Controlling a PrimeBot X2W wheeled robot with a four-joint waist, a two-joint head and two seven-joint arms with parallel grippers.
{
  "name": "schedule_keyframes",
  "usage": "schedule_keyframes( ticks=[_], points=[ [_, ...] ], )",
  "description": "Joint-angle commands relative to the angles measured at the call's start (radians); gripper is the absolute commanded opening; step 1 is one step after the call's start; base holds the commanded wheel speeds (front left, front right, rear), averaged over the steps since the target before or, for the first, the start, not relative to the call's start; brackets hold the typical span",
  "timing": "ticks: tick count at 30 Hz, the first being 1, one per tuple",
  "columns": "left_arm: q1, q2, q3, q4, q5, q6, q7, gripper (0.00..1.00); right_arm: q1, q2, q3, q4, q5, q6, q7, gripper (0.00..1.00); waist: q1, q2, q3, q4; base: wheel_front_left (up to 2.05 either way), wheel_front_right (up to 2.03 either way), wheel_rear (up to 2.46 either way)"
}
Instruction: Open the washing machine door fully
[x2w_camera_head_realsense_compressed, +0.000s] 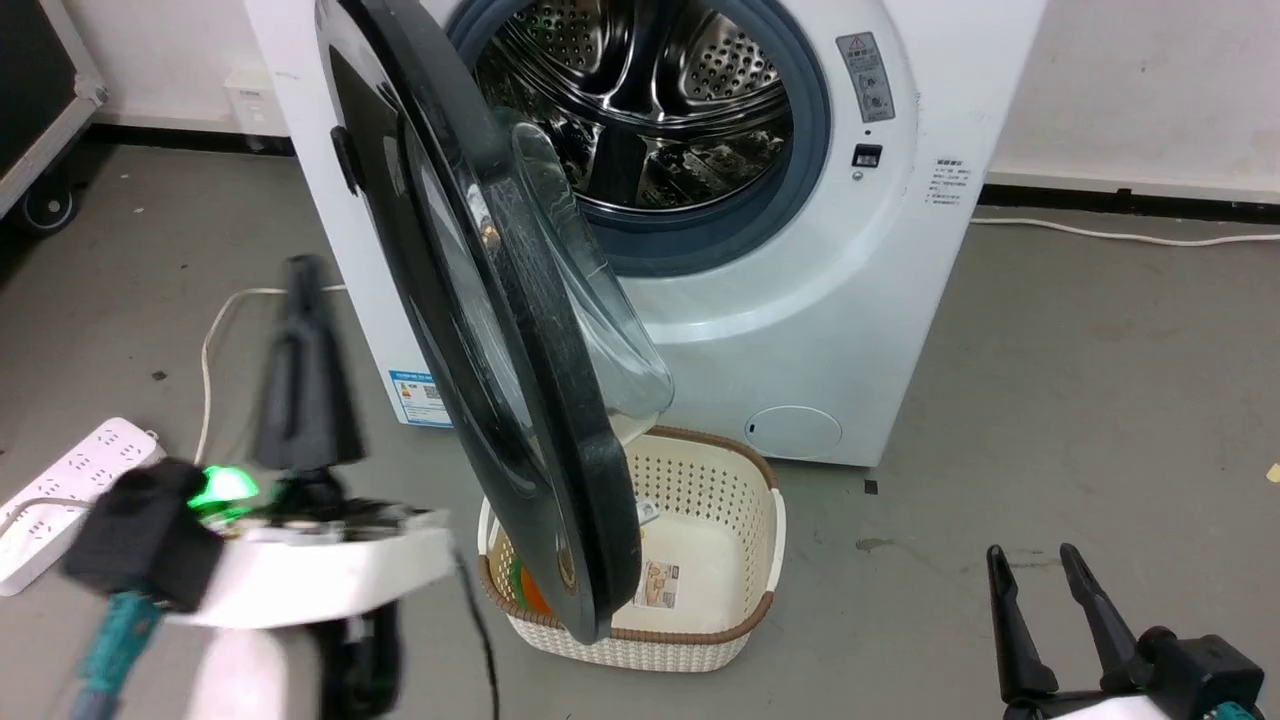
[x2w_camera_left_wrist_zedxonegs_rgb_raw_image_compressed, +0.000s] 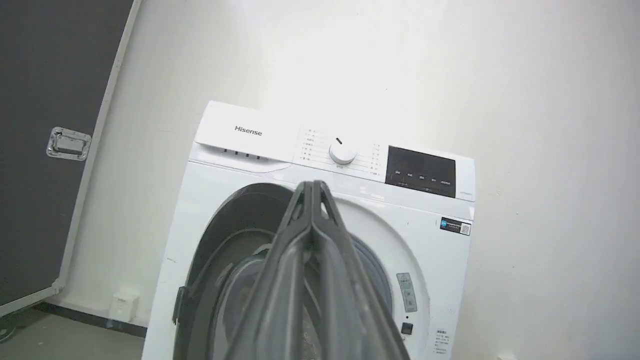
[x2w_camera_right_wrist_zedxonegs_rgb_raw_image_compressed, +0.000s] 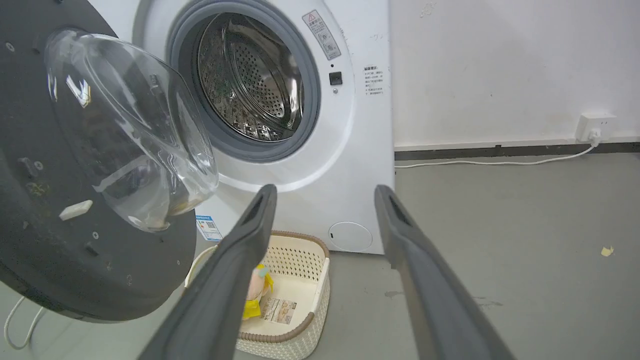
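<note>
well, the washing machine door (x2w_camera_head_realsense_compressed: 470, 330) stands swung out from the washing machine (x2w_camera_head_realsense_compressed: 820, 320), a basket (x2w_camera_head_realsense_compressed: 720, 470) on the floor below it. left gripper (x2w_camera_head_realsense_compressed: 300, 275) near the door, fingers pressed together on nothing; right gripper (x2w_camera_head_realsense_compressed: 1033, 560) spread open, well apart.

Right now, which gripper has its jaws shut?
The left gripper: its jaws are pressed together, aimed at the washing machine. The right gripper holds its jaws wide apart.

- Two grippers: left gripper (x2w_camera_head_realsense_compressed: 300, 275), right gripper (x2w_camera_head_realsense_compressed: 1032, 552).
- One washing machine (x2w_camera_head_realsense_compressed: 850, 330), ahead of both.
- One washing machine door (x2w_camera_head_realsense_compressed: 560, 400), between them.
- One basket (x2w_camera_head_realsense_compressed: 660, 650), between them.
</note>
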Motion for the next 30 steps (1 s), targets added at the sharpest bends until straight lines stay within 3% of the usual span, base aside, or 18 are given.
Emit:
schedule_keyframes(
  ticks=[1,8,15,21,26,30],
  points=[
    [-0.012,0.001,-0.020,-0.004,0.000,0.002,-0.004,0.00,-0.006,0.004,0.003,0.003,0.006,0.001,-0.004,1.00,-0.0001,0.0000,-0.001,-0.002,0.00,0.00,0.00],
    [-0.028,0.001,-0.265,0.002,0.044,-0.007,0.119,0.00,-0.011,0.004,0.009,0.011,0.024,0.001,-0.004,1.00,-0.0001,0.0000,0.002,-0.019,0.00,0.00,0.00],
    [0.026,0.001,-0.430,0.163,0.052,-0.010,0.233,0.00,-0.016,0.004,0.012,0.016,0.029,0.001,-0.004,1.00,-0.0001,0.0000,0.009,-0.027,0.00,0.00,0.00],
    [0.038,0.001,-0.441,0.333,0.016,0.017,0.234,0.00,-0.022,0.004,0.020,0.020,0.036,0.001,-0.004,1.00,-0.0001,0.0000,0.013,-0.035,0.00,0.00,0.00],
    [0.030,0.010,-0.388,0.476,-0.010,0.038,0.170,0.00,-0.018,0.004,0.032,0.023,0.037,0.001,-0.004,1.00,-0.0001,0.0000,0.008,-0.030,0.00,0.00,0.00],
    [0.038,0.015,-0.368,0.499,-0.028,0.041,0.143,0.00,-0.015,0.004,0.030,0.019,0.043,0.001,-0.004,1.00,-0.0001,0.0000,0.002,-0.011,0.00,0.00,0.00]
  ],
)
